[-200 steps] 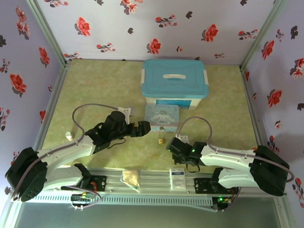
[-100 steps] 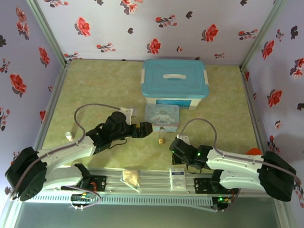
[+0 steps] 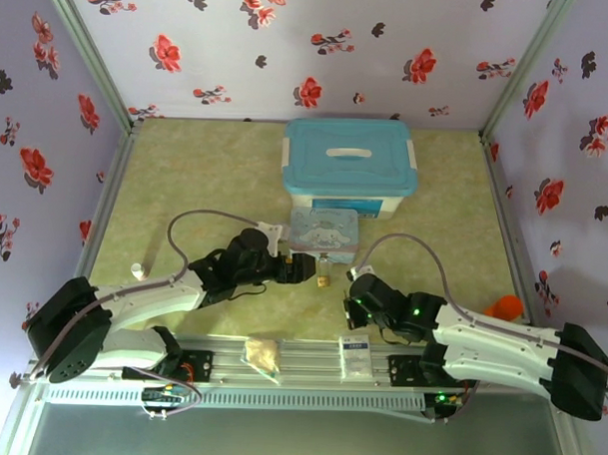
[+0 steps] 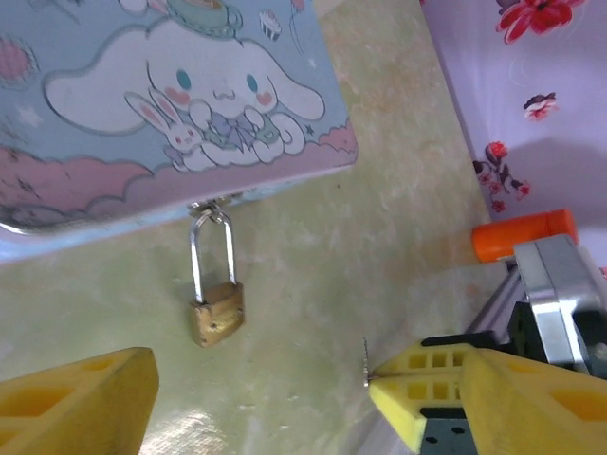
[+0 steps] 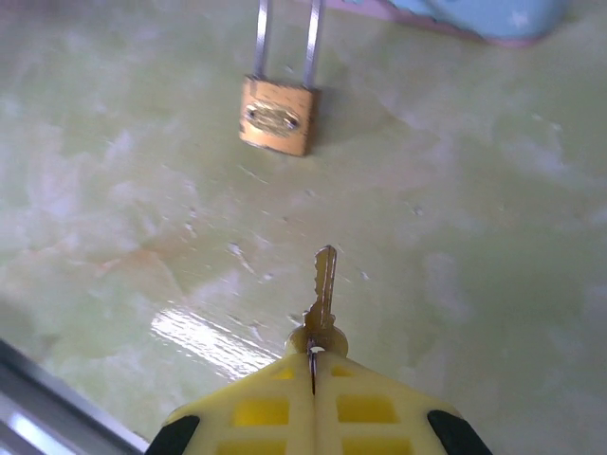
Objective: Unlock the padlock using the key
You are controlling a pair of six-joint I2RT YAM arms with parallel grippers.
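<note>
Just near of the cartoon tin (image 4: 171,95), the padlock (image 5: 277,116) lies on the table (image 5: 474,237), its shackle at the tin's latch. Nearer, the right gripper (image 5: 311,362) pinches the key (image 5: 322,294), which points at the padlock. At the padlock's left, the left gripper (image 3: 303,268) gapes wide, empty.

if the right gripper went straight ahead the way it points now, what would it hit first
Likely the tabletop: the key in the right gripper aims just right of the padlock body. Depth is unclear.

No lettering is legible; the stamped mark on the padlock (image 5: 277,116) is too blurred
</note>
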